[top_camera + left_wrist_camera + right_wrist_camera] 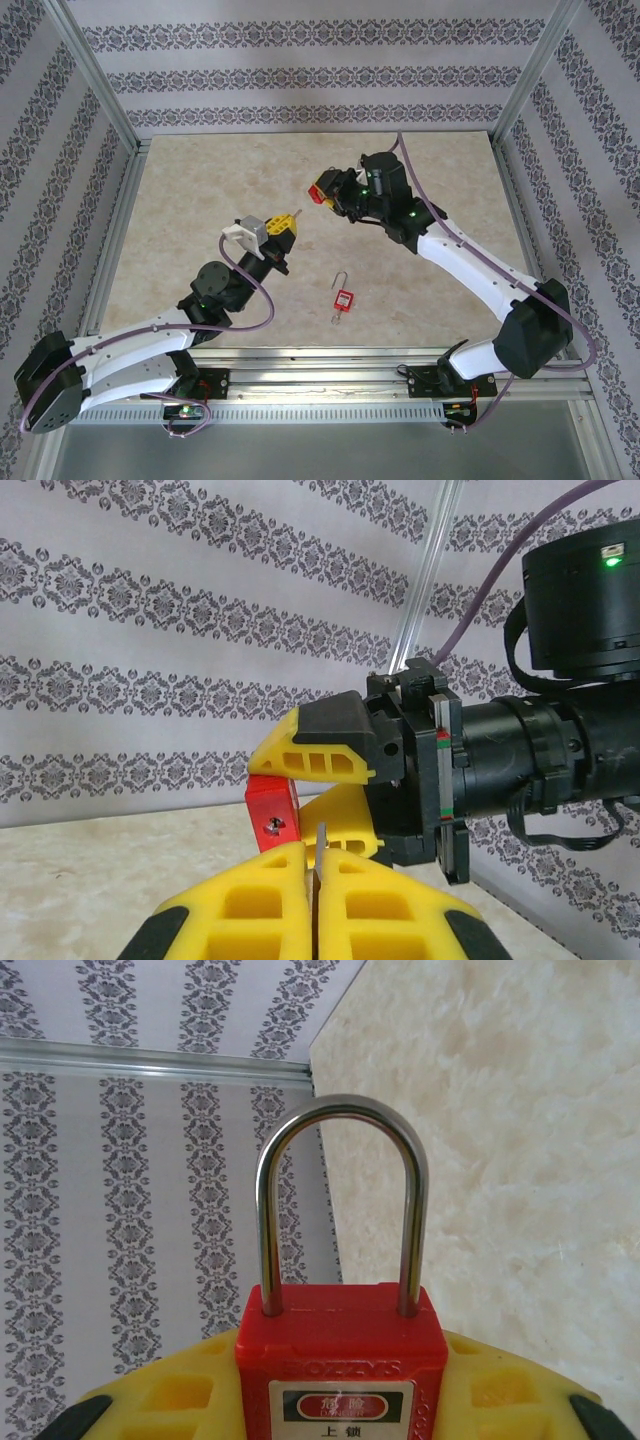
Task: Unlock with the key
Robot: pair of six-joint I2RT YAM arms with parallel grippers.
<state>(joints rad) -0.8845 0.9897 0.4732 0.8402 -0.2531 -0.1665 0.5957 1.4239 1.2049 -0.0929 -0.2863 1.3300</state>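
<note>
My right gripper (327, 195) is shut on a red padlock (320, 192), held in the air over the middle of the table. In the right wrist view the padlock's body (340, 1355) sits between the yellow fingers (170, 1400), and its silver shackle (340, 1200) stands closed above. My left gripper (283, 228) is shut on the key; only its thin metal blade (322, 842) pokes out between the yellow fingers (250, 900). The blade tip is just left of the padlock's keyhole face (272, 818), close to it but not in it.
A second red padlock (343, 300) with a thin shackle lies flat on the marble-look tabletop (200, 190), near the front centre. Aluminium frame posts (95, 75) and patterned walls enclose the table on three sides.
</note>
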